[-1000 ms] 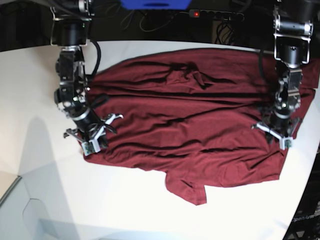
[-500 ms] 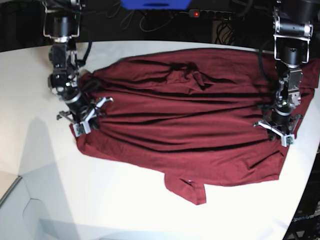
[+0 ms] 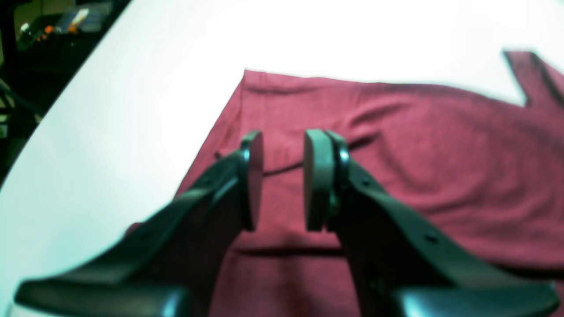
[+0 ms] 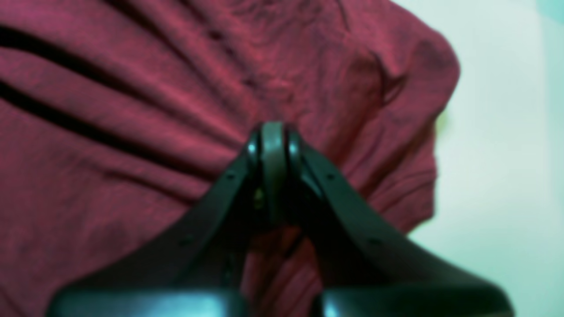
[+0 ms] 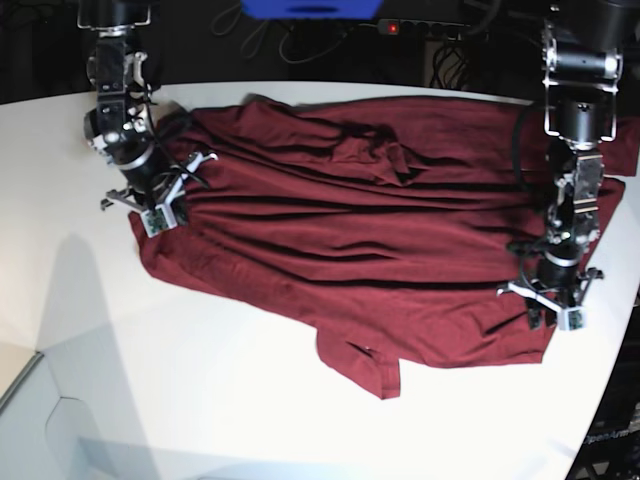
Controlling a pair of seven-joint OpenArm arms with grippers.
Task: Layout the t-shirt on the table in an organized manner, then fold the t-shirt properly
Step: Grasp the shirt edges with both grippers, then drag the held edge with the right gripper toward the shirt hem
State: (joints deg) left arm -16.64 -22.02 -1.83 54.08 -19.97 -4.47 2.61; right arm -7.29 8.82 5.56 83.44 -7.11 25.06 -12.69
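Maroon t-shirt (image 5: 370, 240) spread wrinkled across white tabletop (image 5: 200, 400), one sleeve pointing toward the near edge. Left claw (image 5: 548, 303) over its hem corner, pads parted, nothing between. Right claw (image 5: 152, 206) clamped on bunched fabric. Power strip (image 5: 430, 30) beyond the side edge.
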